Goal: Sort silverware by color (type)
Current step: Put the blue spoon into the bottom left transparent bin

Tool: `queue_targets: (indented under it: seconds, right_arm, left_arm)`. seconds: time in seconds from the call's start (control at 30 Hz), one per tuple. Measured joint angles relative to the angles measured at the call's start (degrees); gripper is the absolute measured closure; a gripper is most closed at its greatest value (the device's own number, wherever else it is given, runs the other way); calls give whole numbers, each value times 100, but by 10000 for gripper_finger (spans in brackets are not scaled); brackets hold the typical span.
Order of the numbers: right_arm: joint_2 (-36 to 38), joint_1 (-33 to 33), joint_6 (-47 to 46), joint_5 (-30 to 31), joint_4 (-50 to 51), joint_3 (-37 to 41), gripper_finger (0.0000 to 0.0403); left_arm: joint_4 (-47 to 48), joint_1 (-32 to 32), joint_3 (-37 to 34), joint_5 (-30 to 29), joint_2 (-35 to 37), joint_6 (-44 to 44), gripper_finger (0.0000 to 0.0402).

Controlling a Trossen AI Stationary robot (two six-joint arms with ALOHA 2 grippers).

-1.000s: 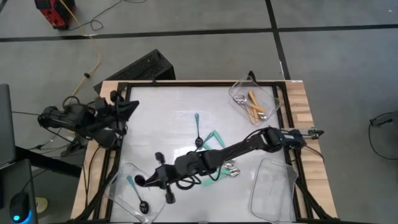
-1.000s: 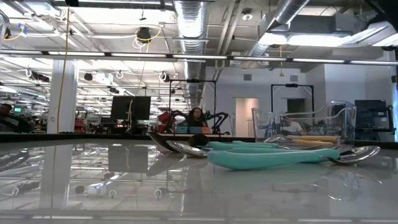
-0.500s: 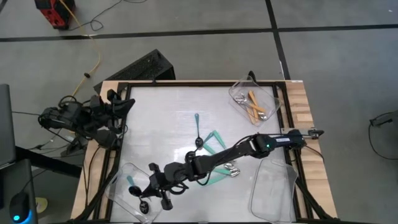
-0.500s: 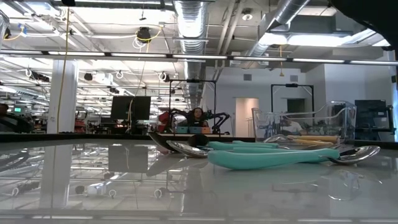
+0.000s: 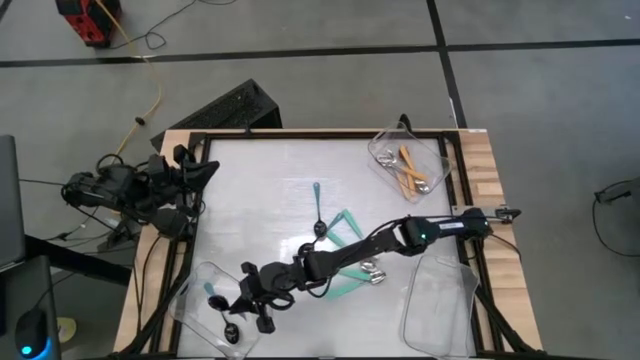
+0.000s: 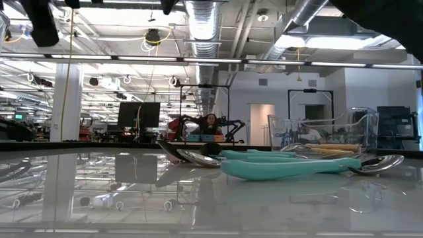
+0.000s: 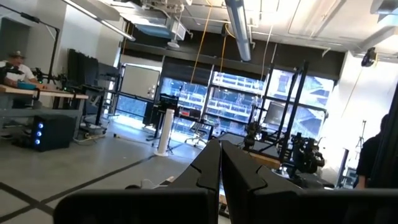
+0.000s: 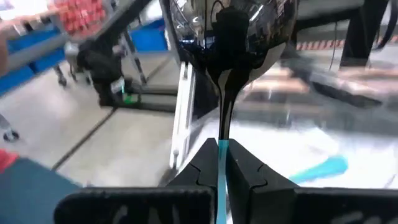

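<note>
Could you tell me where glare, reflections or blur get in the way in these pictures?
Low view: the glossy table mirrors the ceiling lights. Right wrist view: the background is smeared, and the black spoon bowl shows bright reflections. High view: a patch of glare on the table by the mid-table spoons.

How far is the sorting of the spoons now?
Done: orange spoons lie in the far right tray; one blue spoon is in the near left tray. In hand: the right gripper holds a blue spoon over that tray. Left: one blue spoon and the teal spoons mid-table.
</note>
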State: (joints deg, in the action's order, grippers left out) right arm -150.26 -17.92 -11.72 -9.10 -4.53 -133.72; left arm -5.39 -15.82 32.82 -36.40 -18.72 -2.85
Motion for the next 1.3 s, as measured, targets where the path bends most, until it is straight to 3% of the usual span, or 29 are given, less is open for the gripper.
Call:
queue_targets:
  seconds: [1.3]
  right_arm:
    - [-212, 250, -775, -142, 613, 7, 372]
  left_arm:
    - [-9, -2, 0, -4, 2, 0, 401]
